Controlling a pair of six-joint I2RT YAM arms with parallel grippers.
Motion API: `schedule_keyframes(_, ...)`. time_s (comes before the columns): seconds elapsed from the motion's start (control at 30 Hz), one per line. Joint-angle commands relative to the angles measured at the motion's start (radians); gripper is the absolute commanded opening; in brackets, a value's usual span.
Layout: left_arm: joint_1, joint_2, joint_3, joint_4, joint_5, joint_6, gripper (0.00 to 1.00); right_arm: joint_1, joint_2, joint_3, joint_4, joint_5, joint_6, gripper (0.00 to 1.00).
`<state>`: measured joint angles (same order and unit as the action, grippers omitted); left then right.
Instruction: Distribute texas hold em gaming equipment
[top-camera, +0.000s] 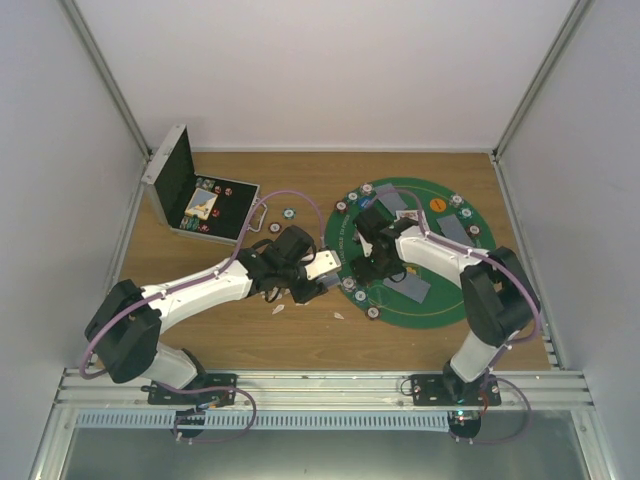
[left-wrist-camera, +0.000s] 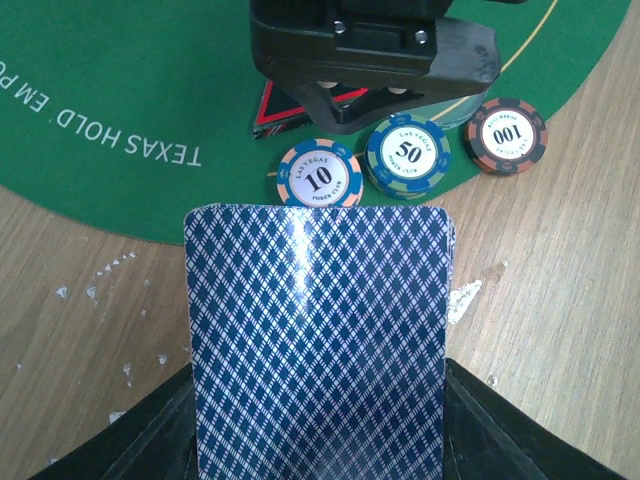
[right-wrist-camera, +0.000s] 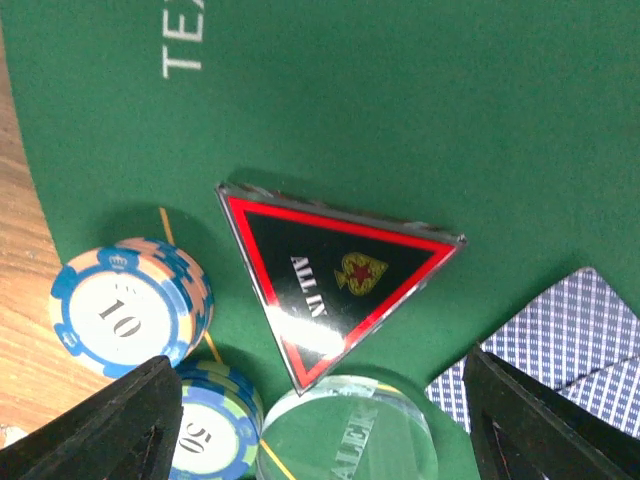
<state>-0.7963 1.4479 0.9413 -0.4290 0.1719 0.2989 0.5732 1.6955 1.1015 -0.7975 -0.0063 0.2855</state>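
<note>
Nearest you, at the bottom of the left wrist frame, your left claw (left-wrist-camera: 320, 440) is clenched on a stack of playing cards (left-wrist-camera: 318, 340), patterned backs up, with a finger along each long side. The stack's long axis runs straight up the frame. Its far short edge ends about at the rim of the green mat (left-wrist-camera: 120, 90). White scraps (left-wrist-camera: 462, 300) lie on the table (left-wrist-camera: 560, 300) by the stack's upper right corner.

Just past that edge, three chips sit in a row along the mat's rim, left to right: the 10 chip (left-wrist-camera: 319, 177), the 50 chip (left-wrist-camera: 407, 153) and the 100 chip (left-wrist-camera: 505, 135).

Beyond them, at top centre of that frame, your right claw (right-wrist-camera: 322, 375) hangs low over the mat. In its own view the fingers stand wide apart in the two lower corners, released and gripping nothing. Between them the triangular token (right-wrist-camera: 335, 285) lies flat, one point aimed down the frame at the clear dealer button (right-wrist-camera: 345, 435) just beside it.

The token looks placed, so I judge the coming move turns on the stack. In the top view it lies close to the left of the right claw, with its long axis aimed at it. The right arm is the only free one and is near the stack's far end.

Farther across the mat lie dealt cards (top-camera: 455, 228). At upper left of the top view stands the open case (top-camera: 180, 185).
</note>
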Motion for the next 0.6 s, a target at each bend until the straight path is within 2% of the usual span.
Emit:
schedule_keyframes(0.0, 0.005, -0.036, -0.01, 0.05, 0.011, -0.007, 0.56, 0.007, 0.025, 0.023, 0.056, 0.005, 0.019, 0.78)
schedule_keyframes(0.57, 0.005, -0.041, -0.006, 0.043, 0.005, -0.002, 0.56, -0.015, 0.086, 0.044, 0.063, 0.046, 0.021, 0.78)
